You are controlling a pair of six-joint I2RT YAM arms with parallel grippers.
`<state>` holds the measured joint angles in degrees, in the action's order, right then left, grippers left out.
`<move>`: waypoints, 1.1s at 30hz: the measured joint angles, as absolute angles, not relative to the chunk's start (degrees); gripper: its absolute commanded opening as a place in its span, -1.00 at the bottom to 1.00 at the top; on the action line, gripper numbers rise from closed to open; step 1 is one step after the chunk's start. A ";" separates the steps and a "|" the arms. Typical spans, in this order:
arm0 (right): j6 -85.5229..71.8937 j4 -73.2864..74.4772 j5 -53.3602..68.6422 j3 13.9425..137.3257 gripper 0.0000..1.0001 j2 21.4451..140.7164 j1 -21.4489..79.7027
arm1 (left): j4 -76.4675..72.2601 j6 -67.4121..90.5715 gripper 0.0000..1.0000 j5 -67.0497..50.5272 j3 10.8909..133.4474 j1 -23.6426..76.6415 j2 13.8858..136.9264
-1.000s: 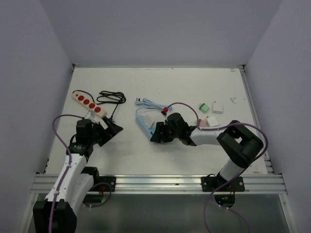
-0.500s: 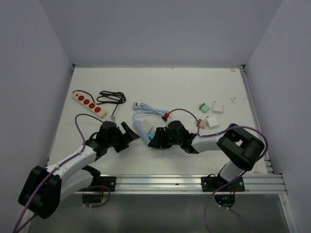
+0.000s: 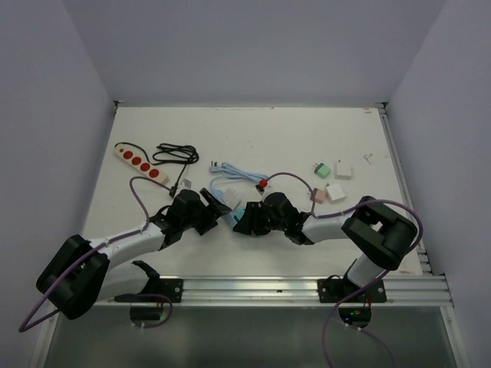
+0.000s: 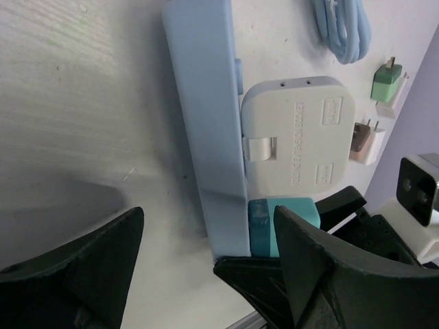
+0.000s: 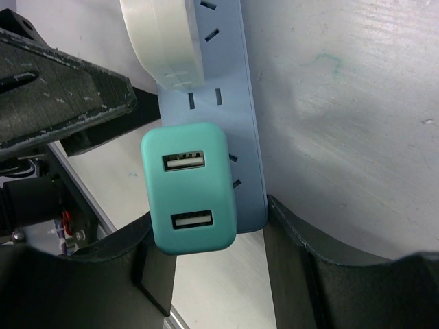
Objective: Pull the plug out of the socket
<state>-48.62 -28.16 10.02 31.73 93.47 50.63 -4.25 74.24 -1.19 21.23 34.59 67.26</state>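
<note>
One blue strip (image 4: 206, 137), two plugs seated: white adapter (image 4: 298, 137), teal charger (image 4: 281, 226) at its 6 o'clock. Right gripper (image 5: 209, 219) clamps the strip end; left gripper (image 4: 206, 216) wide, straddling.

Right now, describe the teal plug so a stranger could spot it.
On the table, find the pale blue strip. Two blocks sit in it. The plug is the small teal one with two USB slots; its neighbour is bigger and white.
</note>
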 measured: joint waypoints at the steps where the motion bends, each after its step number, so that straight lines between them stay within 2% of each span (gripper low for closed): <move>1: -48.64 -28.27 10.02 31.73 -1.00 93.58 50.63 | -4.56 74.59 0.51 -0.71 21.56 34.65 67.70; 6: -48.84 -28.93 10.02 31.75 -1.00 93.95 50.63 | -6.00 76.34 0.40 0.58 21.87 34.76 69.95; 15: -48.84 -29.52 10.00 32.03 -1.00 94.54 50.68 | -6.85 77.38 0.37 0.91 22.06 37.10 72.55; 28: -48.73 -29.34 8.36 32.62 -1.00 94.89 51.70 | -8.75 78.26 0.12 3.73 22.28 37.32 74.28; 31: -48.56 -28.77 7.62 32.97 -1.00 94.89 52.10 | -9.63 78.54 -0.06 3.70 22.31 37.41 74.61; 33: -48.34 -28.18 6.96 33.36 -0.92 94.87 52.51 | -10.13 78.59 -0.25 3.70 22.33 37.54 74.63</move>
<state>-48.34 -28.18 6.96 33.36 94.87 52.51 -10.13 78.59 3.70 22.33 37.54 74.63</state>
